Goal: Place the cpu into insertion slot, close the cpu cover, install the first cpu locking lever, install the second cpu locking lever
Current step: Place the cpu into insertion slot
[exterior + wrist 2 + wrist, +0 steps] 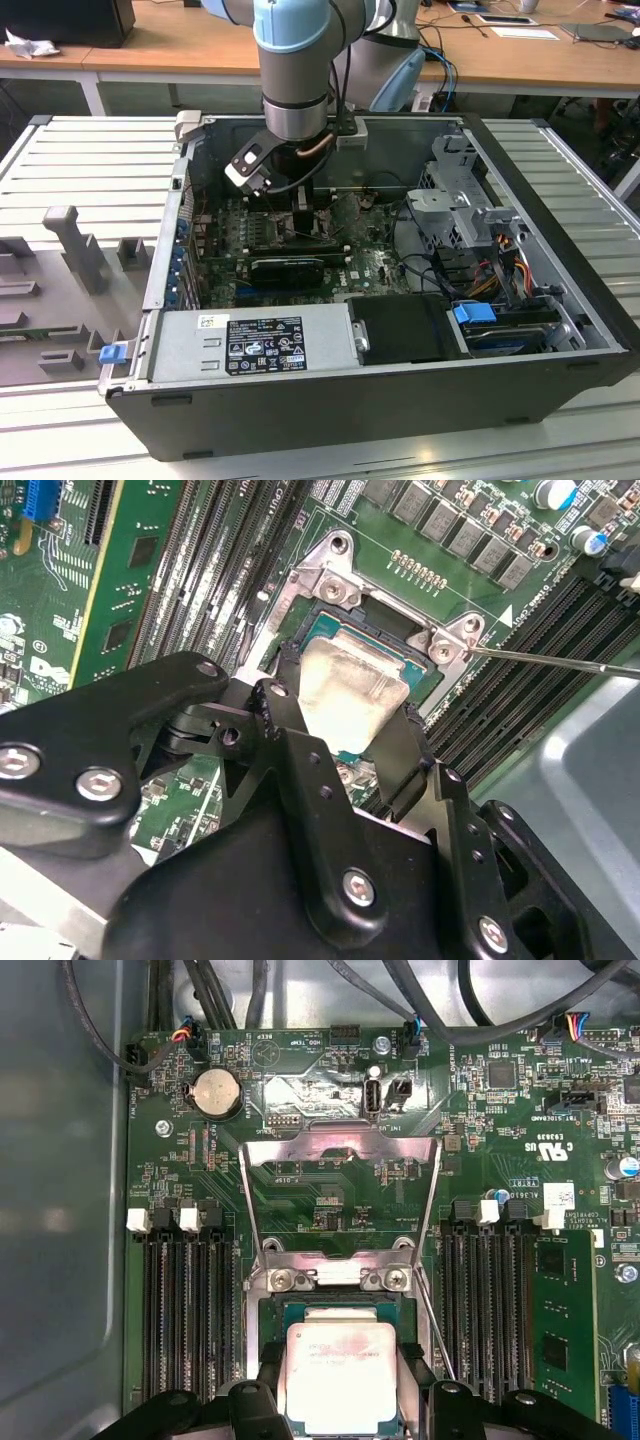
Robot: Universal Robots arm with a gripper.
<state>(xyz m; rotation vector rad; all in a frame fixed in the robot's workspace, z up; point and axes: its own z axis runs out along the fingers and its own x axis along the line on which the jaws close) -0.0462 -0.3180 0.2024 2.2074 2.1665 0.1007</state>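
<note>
The cpu (350,695) (340,1375), a pale silver square chip, sits between my gripper's (340,720) (340,1385) black fingers (275,705), which press on two opposite edges. It hovers at or just over the insertion slot (340,1308) (335,632), whose teal rim shows around it; I cannot tell whether it is seated. The cpu cover (340,1148) is swung open, and the board shows through its window. A thin locking lever (560,662) (432,1325) stands released beside the socket. In the exterior view my gripper (300,205) reaches down into the computer case (560,270).
Black memory slots (185,1310) (490,1300) flank the socket. A green card (120,590) stands close by the gripper. A power supply (255,345) lies along the case's near side, and a drive cage with cables (470,215) is at the exterior view's right.
</note>
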